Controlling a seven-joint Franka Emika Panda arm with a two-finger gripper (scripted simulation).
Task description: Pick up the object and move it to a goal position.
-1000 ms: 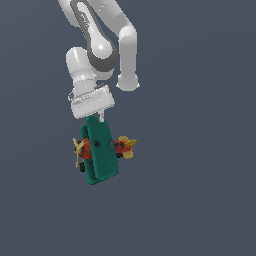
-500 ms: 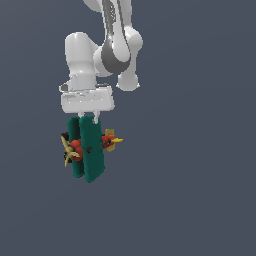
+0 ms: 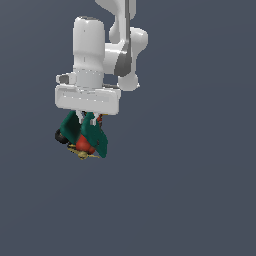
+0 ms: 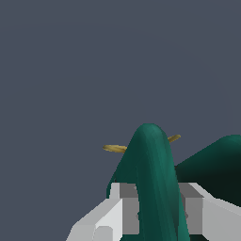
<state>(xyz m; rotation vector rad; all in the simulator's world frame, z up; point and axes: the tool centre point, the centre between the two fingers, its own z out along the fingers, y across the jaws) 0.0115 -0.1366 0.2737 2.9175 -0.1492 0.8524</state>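
Open grey space surrounds the gripper (image 3: 86, 120) on every side in the exterior view; no obstacle appears. The only thing near the fingers (image 4: 123, 212) is the toy biplane (image 3: 86, 136) clamped between them, its teal wing filling the gap.

A plain, dark grey-blue surface (image 3: 200, 200) fills everything from twelve o'clock round to six, with no edge or seam visible and nothing seen lying directly upon it.

Smooth glossy plastic-looking biplane (image 3: 86, 136); matt white hand (image 3: 86, 119).
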